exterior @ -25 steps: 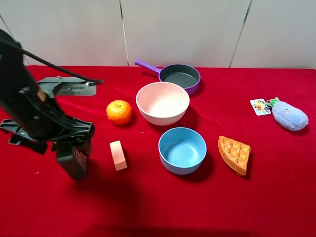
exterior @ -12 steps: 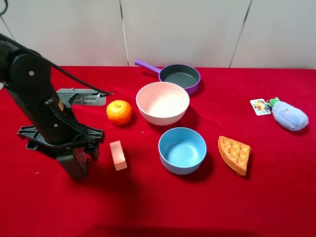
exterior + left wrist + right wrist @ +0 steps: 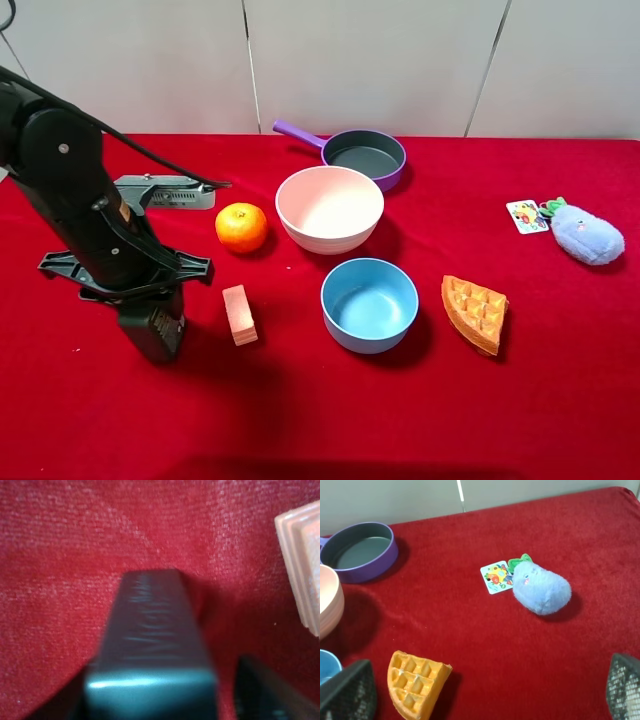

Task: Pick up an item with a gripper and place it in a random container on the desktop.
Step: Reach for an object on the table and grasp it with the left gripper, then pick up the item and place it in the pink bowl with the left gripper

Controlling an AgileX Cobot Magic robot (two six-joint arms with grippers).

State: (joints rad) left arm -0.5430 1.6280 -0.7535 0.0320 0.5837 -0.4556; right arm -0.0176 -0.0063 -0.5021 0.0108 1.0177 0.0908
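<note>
I see a dark grey rectangular bottle (image 3: 150,630) filling the middle, blurred, its long body running away from the lens over the red-clothed desktop (image 3: 60,545). The bottle's near end catches a pale glint. A black finger (image 3: 270,690) of the left gripper (image 3: 160,702) sits just beside the bottle, with a strip of red between them. On that same side a cream block (image 3: 302,565) lies apart from the bottle.

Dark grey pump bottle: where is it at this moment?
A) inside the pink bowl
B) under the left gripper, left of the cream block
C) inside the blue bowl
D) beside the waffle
B: the exterior high view shows the bottle on the red cloth right under the left gripper, with the cream block just to its right.
</note>
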